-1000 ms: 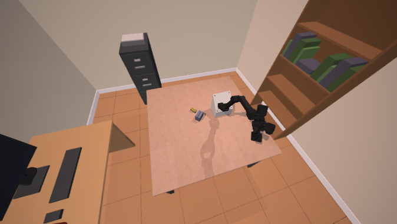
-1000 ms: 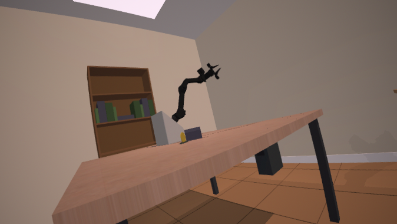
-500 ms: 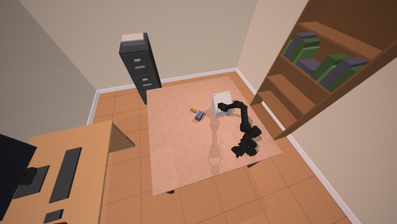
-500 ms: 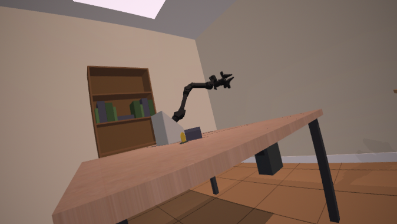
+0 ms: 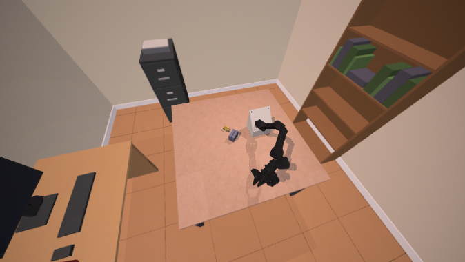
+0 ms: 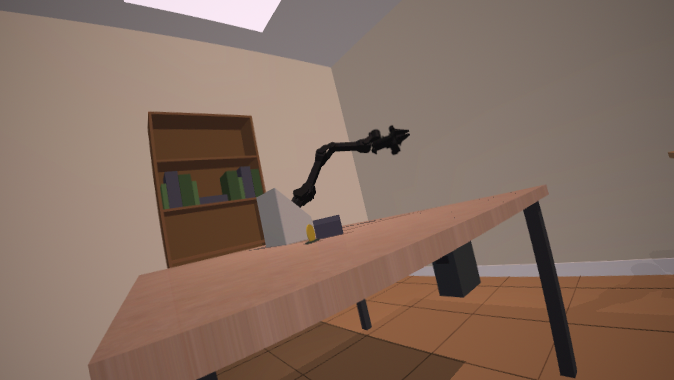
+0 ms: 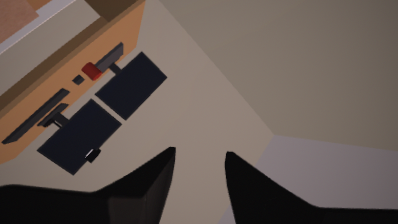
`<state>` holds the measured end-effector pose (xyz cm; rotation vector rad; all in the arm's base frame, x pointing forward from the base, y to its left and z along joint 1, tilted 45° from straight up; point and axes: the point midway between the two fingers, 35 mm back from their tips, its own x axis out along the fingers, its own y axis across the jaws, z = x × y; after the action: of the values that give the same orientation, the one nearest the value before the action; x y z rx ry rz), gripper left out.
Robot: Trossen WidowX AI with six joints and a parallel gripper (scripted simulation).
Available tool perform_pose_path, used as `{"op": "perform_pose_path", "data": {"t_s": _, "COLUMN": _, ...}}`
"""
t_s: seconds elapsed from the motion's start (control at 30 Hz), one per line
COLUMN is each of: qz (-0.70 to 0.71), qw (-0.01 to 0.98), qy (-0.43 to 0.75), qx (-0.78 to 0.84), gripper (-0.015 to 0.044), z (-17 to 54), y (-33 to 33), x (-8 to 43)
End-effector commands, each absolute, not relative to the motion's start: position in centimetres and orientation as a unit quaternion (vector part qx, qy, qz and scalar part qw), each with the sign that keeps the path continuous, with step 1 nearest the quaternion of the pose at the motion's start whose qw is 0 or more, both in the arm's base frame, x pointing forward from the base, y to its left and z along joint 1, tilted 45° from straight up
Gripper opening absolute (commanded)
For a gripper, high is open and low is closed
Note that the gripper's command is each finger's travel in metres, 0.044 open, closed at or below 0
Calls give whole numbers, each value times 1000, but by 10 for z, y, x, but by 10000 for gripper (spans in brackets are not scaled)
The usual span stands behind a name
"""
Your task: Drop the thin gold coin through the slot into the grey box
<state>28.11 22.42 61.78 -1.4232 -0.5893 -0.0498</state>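
The gold coin stands on edge in its low dark-green holder on the table. The grey box, bluish in tone, sits right beside it; a dark slot line runs along its lid in the top view. My gripper is partly open, with nothing between the fingers. It is high above the table and far from coin and box, pointing away from them. Coin, holder and box are out of the wrist view.
The white block under my arm's base stands close to the grey box. The table bears all of these. A bookshelf, a filing cabinet and a desk stand around it.
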Motion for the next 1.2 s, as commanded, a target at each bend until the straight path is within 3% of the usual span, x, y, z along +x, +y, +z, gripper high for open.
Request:
{"op": "perform_pose_path", "data": {"t_s": 0.0, "qz": 1, "qw": 672, "qy": -236, "qx": -702, "gripper": 161, "z": 584, "y": 236, "x": 313}}
{"op": "perform_pose_path", "data": {"t_s": 0.17, "qz": 36, "qw": 607, "qy": -192, "qx": -770, "gripper": 161, "z": 537, "y": 239, "x": 355}}
{"op": "perform_pose_path", "data": {"t_s": 0.27, "qz": 50, "qw": 623, "qy": -186, "qx": -758, "gripper": 161, "z": 527, "y": 237, "x": 362}}
{"op": "perform_pose_path", "data": {"t_s": 0.57, "qz": 165, "qw": 509, "qy": -86, "qx": -841, "gripper": 161, "z": 403, "y": 208, "x": 443}}
{"op": "perform_pose_path", "data": {"t_s": 1.17, "qz": 383, "qw": 408, "qy": 76, "qx": -825, "gripper": 161, "z": 199, "y": 90, "x": 495}}
